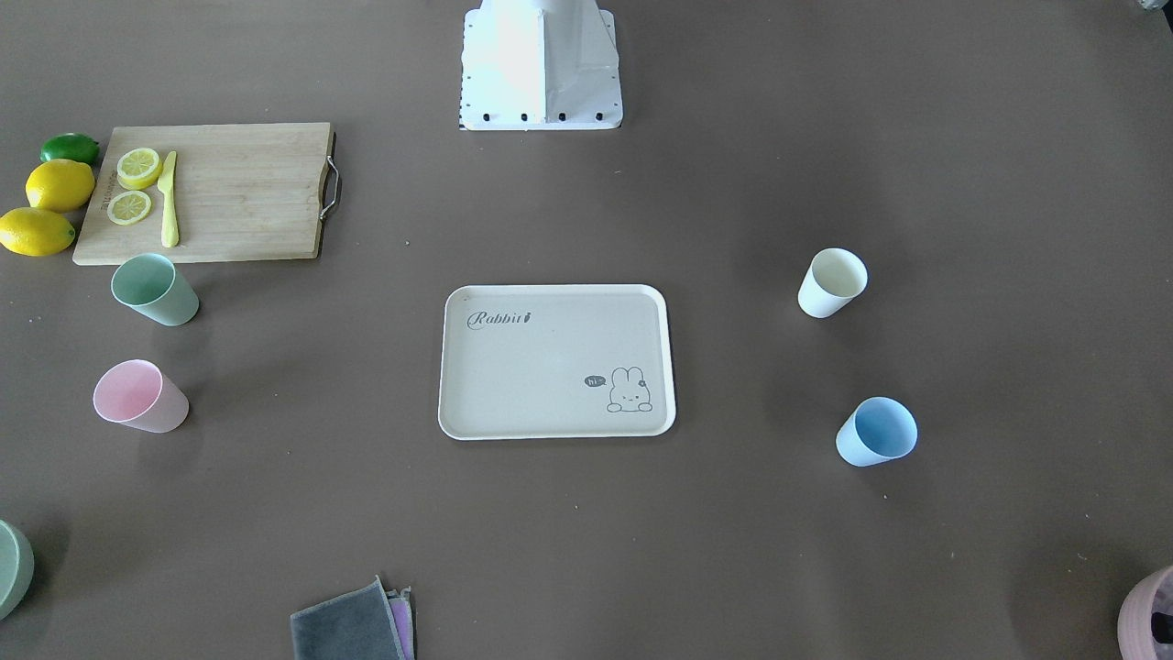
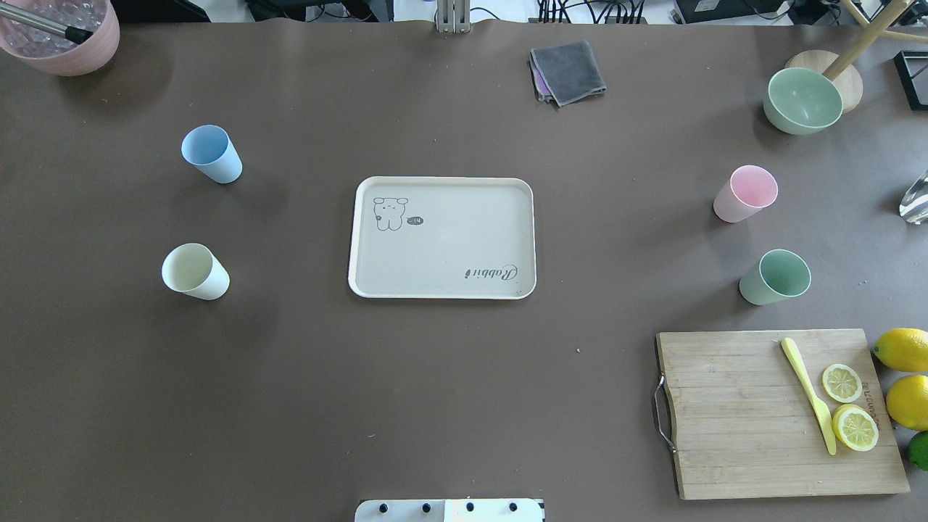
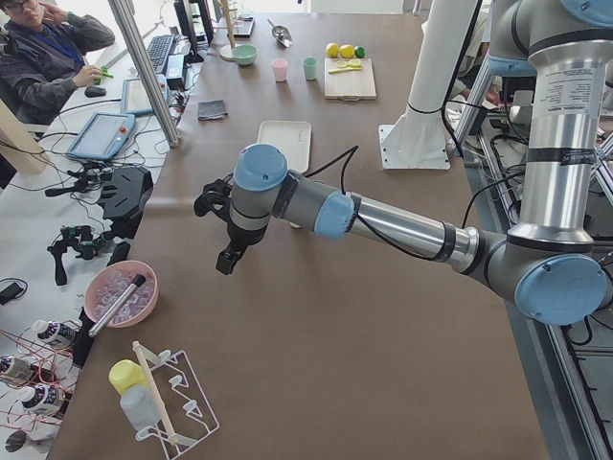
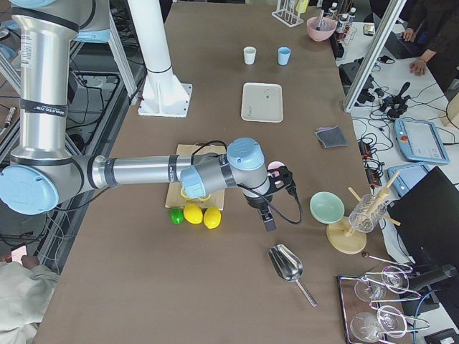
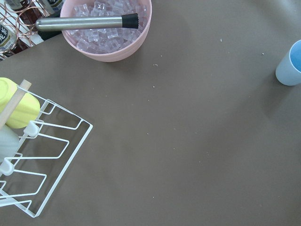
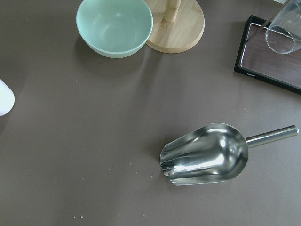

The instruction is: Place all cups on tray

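Note:
The beige tray [image 1: 541, 367] with "Rabbit" lettering lies mid-table with nothing on it [image 2: 442, 246]. The cream-white cup [image 2: 194, 271] and the light blue cup [image 2: 211, 154] stand upright on the table on the robot's left. The pink cup [image 2: 745, 193] and the mint green cup [image 2: 775, 277] stand on its right. My left gripper [image 3: 228, 261] hangs above the table's left end, away from the cups. My right gripper [image 4: 269, 222] hangs above the right end, near the lemons. I cannot tell whether either is open or shut.
A wooden cutting board [image 2: 732, 413] holds lemon slices and a yellow knife, with lemons [image 2: 902, 349] beside it. A green bowl [image 2: 802, 100], a pink bowl of ice [image 2: 61, 32], a grey cloth [image 2: 568, 70], a metal scoop [image 6: 207, 153] and a wire rack [image 5: 42, 155] are near the edges.

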`<state>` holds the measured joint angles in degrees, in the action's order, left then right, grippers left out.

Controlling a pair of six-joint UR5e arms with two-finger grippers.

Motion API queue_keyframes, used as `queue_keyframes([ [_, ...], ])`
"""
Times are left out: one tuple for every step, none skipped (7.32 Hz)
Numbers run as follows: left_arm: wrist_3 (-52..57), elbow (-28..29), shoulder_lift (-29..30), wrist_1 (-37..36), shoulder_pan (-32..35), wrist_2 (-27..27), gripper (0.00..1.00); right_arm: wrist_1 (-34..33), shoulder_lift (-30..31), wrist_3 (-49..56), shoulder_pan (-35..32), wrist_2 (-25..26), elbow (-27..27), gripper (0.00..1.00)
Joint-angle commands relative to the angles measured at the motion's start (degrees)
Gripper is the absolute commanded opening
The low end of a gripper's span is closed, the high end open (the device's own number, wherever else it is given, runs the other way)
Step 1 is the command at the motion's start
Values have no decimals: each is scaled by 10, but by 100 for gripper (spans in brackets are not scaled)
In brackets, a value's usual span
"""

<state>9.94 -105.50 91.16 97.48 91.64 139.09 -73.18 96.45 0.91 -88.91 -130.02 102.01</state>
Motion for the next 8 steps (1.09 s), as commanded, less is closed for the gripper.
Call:
queue_keyframes([
  [-84,0,22,22,-53,39,98,-1,-23,-57,8,-5,1,100],
  [-146,-2,37,22,-90,39,98,0,-33,-103,27,-4,1,100],
  [-231,-4,36,60,-123,30,98,0,-46,-190,55,-4,2,100],
  [-322,0,32,123,-177,16,98,3,-50,-264,82,-2,11,100],
  [-400,-1,32,160,-237,-33,98,4,-51,-315,114,8,25,100],
  [-466,6,32,189,-296,-75,98,5,-51,-325,135,27,29,100],
  [-508,8,33,204,-342,-107,98,5,-51,-339,145,35,29,100],
  [-539,13,38,211,-375,-139,98,5,-51,-340,147,34,29,100],
])
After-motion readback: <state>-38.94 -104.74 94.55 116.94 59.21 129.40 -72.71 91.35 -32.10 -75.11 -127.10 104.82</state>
